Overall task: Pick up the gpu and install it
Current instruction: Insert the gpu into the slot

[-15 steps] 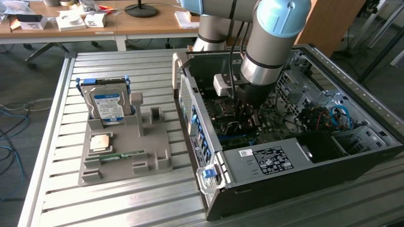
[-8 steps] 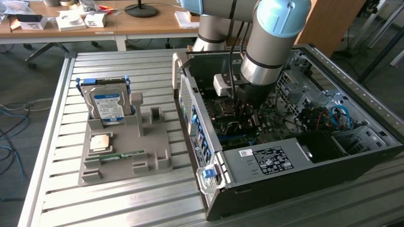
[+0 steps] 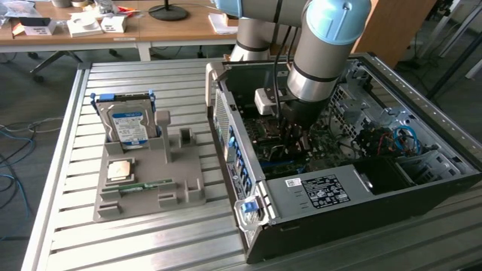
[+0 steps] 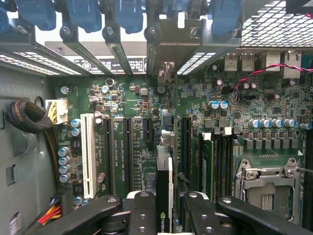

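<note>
I have the gpu [image 4: 164, 186] edge-on in the wrist view, gripped between the fingers [image 4: 142, 215], which are closed on its two flat faces. It stands upright over the motherboard [image 4: 122, 103], lined up with the long expansion slots. I cannot tell whether it touches one. In the exterior view the arm [image 3: 320, 62] reaches down into the open computer case [image 3: 354, 192]. To the exterior view's left, on the bench [image 3: 150, 248], a grey holder [image 3: 143, 203] carries the hard drive [image 3: 130, 127] and a memory stick [image 3: 147, 185].

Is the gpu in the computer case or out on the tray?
In the case: the pincer holds the gpu edge-on over the motherboard. Seated or not, cannot tell.
</note>
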